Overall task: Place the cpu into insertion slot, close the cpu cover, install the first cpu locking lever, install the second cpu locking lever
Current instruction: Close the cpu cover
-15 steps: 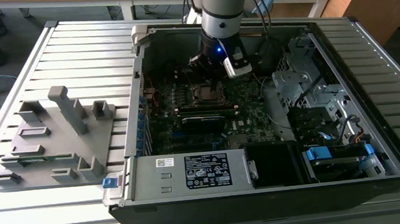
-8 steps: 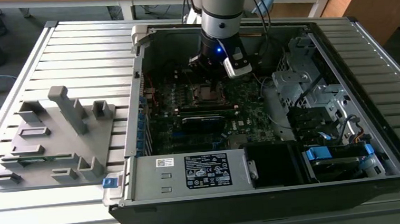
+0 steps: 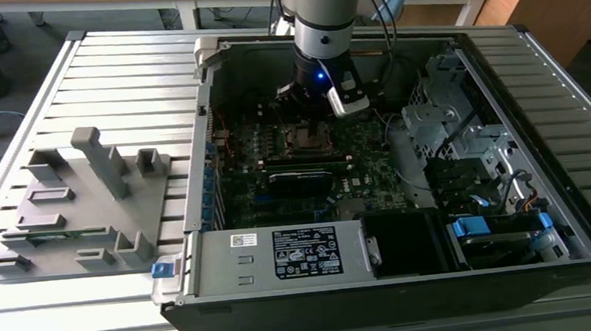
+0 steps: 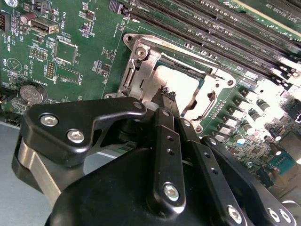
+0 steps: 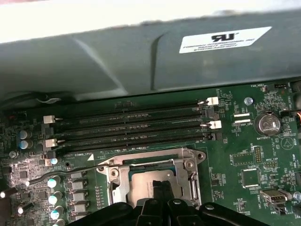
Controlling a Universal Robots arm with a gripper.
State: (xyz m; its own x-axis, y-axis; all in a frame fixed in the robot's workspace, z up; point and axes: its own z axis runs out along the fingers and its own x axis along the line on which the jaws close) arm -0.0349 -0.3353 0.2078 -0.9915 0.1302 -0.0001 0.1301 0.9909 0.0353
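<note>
- Gripper (image 4: pixel 167 95) clenched, empty by the look, tips hovering over the near edge of the cpu cover (image 4: pixel 141 75).
- The cpu (image 4: pixel 181 84) lies just beyond the tips, framed by that cover, mid-way across the motherboard (image 4: pixel 84 80).

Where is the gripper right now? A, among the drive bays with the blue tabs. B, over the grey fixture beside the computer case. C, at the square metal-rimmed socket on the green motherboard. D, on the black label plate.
C: in the second wrist view the gripper is right at the insertion slot, with the green motherboard around it.
</note>
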